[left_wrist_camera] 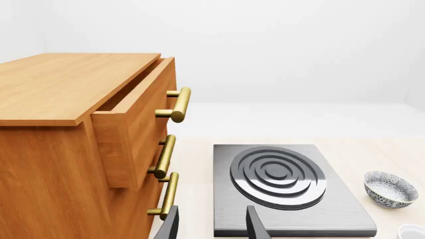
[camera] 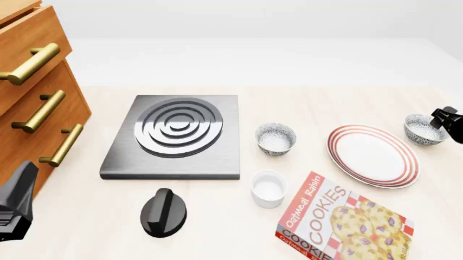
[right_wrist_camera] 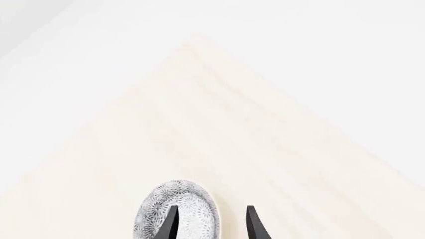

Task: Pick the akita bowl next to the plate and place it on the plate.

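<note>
Just beside the plate (camera: 372, 155), on its right, the akita bowl (camera: 423, 129) sits under the right hand (right_wrist_camera: 211, 221), fingers parted astride its rim. Probably rigid, glazed, slippery: pinch the wall.

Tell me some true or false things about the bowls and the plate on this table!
1. The plate has nothing on it. True.
2. Both speckled bowls sit on the same side of the plate. False: one speckled bowl is to its left by the stove burner, the other speckled bowl is to its right.
3. The right gripper is right at the bowl on the plate's right side. True: one finger is over the bowl and the other is outside its rim.
4. The cookie box lies on the stove burner. False: it lies on the table, at the near edge below the plate.
5. The small plain white cup is on the plate. False: it stands on the table beside the cookie box.
</note>
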